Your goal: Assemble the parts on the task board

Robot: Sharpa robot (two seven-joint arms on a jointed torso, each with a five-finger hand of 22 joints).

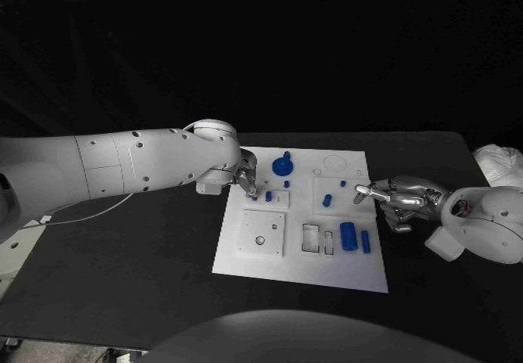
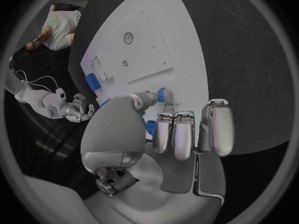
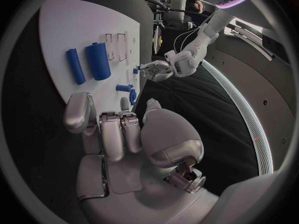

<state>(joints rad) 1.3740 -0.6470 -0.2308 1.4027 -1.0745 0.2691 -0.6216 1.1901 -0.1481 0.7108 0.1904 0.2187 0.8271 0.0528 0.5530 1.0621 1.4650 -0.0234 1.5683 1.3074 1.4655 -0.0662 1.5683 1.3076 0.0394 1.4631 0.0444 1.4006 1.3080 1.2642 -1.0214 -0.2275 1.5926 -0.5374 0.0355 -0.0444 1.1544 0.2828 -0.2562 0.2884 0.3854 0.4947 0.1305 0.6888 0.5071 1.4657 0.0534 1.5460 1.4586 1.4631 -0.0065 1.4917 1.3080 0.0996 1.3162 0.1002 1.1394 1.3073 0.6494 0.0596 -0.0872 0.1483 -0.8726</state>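
Observation:
The white task board [image 1: 249, 261] lies in the middle of the black table. My left hand [image 1: 249, 181] hovers over its far left part, with a small blue peg [image 1: 268, 196] and a blue knob [image 1: 283, 162] close by. The left wrist view shows the thumb tip touching a blue peg [image 2: 164, 95]; I cannot tell whether it is pinched. My right hand [image 1: 394, 200] sits at the board's right edge with its fingers apart and holding nothing. A thick blue cylinder [image 1: 349, 236] and a slim one [image 1: 365, 241] lie on the board in front of it.
More small blue pegs [image 1: 327, 200] stand mid-board, beside slotted recesses [image 1: 320, 239] and a square plate [image 1: 264, 233]. A crumpled white thing [image 1: 499, 162] lies at the table's far right, and a small white block [image 1: 441, 244] sits by my right wrist. A cable [image 1: 88, 215] trails off left.

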